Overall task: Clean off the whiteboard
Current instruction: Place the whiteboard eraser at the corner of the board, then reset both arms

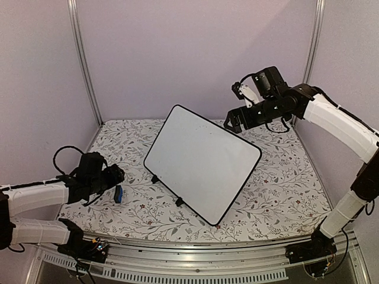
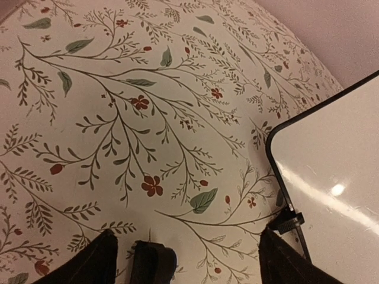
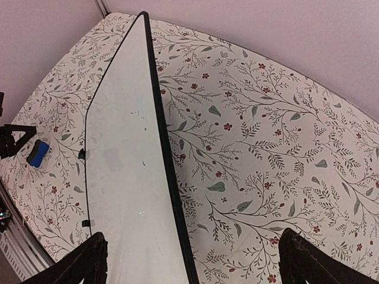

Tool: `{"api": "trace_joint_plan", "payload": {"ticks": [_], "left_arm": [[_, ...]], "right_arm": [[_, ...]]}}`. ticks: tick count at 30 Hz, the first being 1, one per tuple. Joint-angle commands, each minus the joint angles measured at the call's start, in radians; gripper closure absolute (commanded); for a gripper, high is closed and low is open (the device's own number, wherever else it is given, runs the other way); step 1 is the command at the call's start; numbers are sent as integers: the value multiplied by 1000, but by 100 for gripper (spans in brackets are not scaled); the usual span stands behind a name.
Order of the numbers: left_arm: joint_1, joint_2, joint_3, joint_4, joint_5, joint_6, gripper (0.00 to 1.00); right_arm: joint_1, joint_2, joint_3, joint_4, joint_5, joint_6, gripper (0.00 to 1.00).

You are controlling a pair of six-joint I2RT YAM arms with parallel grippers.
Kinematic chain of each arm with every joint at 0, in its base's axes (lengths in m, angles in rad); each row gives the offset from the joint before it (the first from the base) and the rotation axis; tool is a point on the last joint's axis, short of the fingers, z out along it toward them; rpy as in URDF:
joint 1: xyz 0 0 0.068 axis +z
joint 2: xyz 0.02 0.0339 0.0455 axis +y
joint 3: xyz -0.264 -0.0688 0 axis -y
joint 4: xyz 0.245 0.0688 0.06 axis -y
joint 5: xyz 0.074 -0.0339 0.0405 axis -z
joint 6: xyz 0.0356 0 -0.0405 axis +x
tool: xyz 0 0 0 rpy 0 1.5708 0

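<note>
Soft, even light comes from above, with a cool lilac cast in the overhead view and a warmer, dimmer tone at the wrists; shadows under the whiteboard (image 1: 201, 160) are faint. On the board a small round glare spot shines just beyond the left arm's fingers (image 2: 290, 260), which are near-black, soft-edged shapes without detail. Both wrist views bulge at the edges, so the worktop (image 3: 266, 148) and the board's frame curve ahead of the right arm's fingers (image 3: 320, 263).
</note>
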Motion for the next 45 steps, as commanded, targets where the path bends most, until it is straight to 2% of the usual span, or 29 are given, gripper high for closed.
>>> {"api": "trace_joint_plan", "payload": {"ticks": [1, 6, 9, 13, 19, 25, 33, 40, 45], "left_arm": [[68, 1, 40, 25, 13, 48, 10], [81, -7, 153, -71, -52, 118, 1], [82, -24, 220, -136, -66, 136, 0], [83, -56, 291, -186, -89, 168, 0], [83, -90, 349, -212, -92, 312, 0], [83, -206, 313, -150, -124, 461, 0], [83, -258, 355, -209, -59, 640, 0], [83, -300, 303, -176, -21, 671, 0], [83, -296, 302, -178, -15, 667, 0]], "right_arm": [[-46, -82, -157, 161, 128, 37, 1], [-85, -276, -489, 525, 223, 14, 1], [-100, -420, -707, 774, 306, -9, 1], [-143, -540, -852, 928, 335, -24, 1], [-166, -575, -922, 938, 319, -31, 1], [-166, -647, -995, 969, 318, -56, 1], [-166, -686, -918, 822, 335, 15, 1], [-166, -741, -924, 792, 319, 61, 1], [-164, -694, -874, 740, 369, 98, 1]]}}
